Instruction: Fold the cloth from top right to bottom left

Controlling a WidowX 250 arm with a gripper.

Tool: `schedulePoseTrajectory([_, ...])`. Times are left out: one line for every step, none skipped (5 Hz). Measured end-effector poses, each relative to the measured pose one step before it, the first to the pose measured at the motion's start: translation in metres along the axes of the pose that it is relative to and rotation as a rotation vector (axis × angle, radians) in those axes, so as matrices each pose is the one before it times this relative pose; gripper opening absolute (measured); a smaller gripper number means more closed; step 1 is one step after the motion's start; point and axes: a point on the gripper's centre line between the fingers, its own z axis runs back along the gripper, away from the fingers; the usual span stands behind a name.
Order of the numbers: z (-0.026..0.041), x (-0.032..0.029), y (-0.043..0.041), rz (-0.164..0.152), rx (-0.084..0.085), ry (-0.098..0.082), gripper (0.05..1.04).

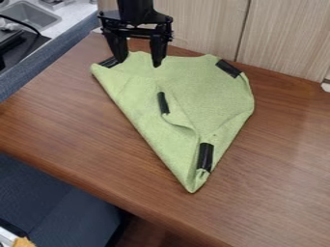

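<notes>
The gripper (138,60) hangs down at the top, over the upper left edge of the cloth, its two fingers apart and nothing held between them. The green cloth (213,91) lies on the wooden table, partly folded, narrowing to a point at the lower middle. Black tape marks its upper left corner, its upper right corner, the bottom tip and a folded-over flap (163,103) near the middle. Creases run from that flap toward the bottom tip. Whether the fingertips touch the cloth, I cannot tell.
The brown table (84,140) reaches around the cloth, with its front edge running diagonally along the lower left. Wooden panels (283,34) stand behind it. A sink (32,15) is at the upper left, and a dark blue seat (71,202) is below the table's edge.
</notes>
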Motion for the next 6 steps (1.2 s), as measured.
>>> schedulePoseTrajectory([-0.01201,-0.00194,-0.00084,0.0068,-0.0049,0.0351,0.999])
schedulePoseTrajectory([-0.00542,0.02089,-0.02207,0.0013,-0.019,0.0004,0.999])
schedulePoseTrajectory([-0.0147,0.02148,-0.02572,-0.0458,-0.0114,0.024,0.999])
schedulePoseTrajectory([-0.01446,0.02378,-0.02096,-0.02,-0.0287,-0.0079,0.999])
schedulePoseTrajectory([-0.01874,0.01548,-0.02227,-0.0389,-0.0137,0.0201,0.999])
schedulePoseTrajectory([-0.01569,0.00776,-0.01424,-0.0237,-0.0123,0.0088,0.999])
